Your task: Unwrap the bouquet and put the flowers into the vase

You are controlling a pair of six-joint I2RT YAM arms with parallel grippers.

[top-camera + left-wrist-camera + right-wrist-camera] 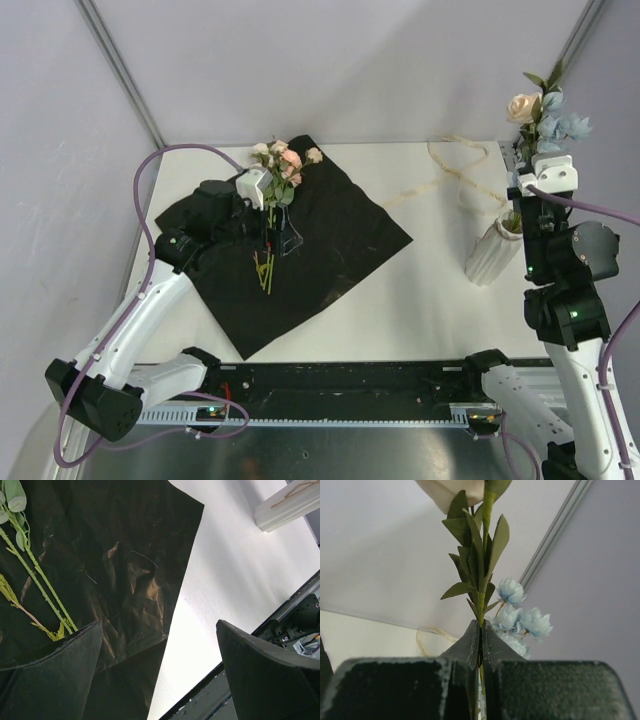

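The vase (492, 252) is standing toward the right side of the table (420, 300). Directly above the vase, the right gripper (480, 626) is pinching a thin green stem between fingers pressed fully together. The held flower is rising upright from the fingertips: leaves first, and a cream bloom at the top, with pale blue blooms standing in the vase just beyond. Well to the left of the vase, the left gripper (159, 625) is hanging with its fingers spread wide, gripping nothing, over a black sheet (335, 235) that is lying spread out. The remaining flowers (280, 165) are lying on that sheet, with their stem ends just beside one finger and outside the gap between the two. Behind the vase, a cream ribbon (455, 172) is lying loose.
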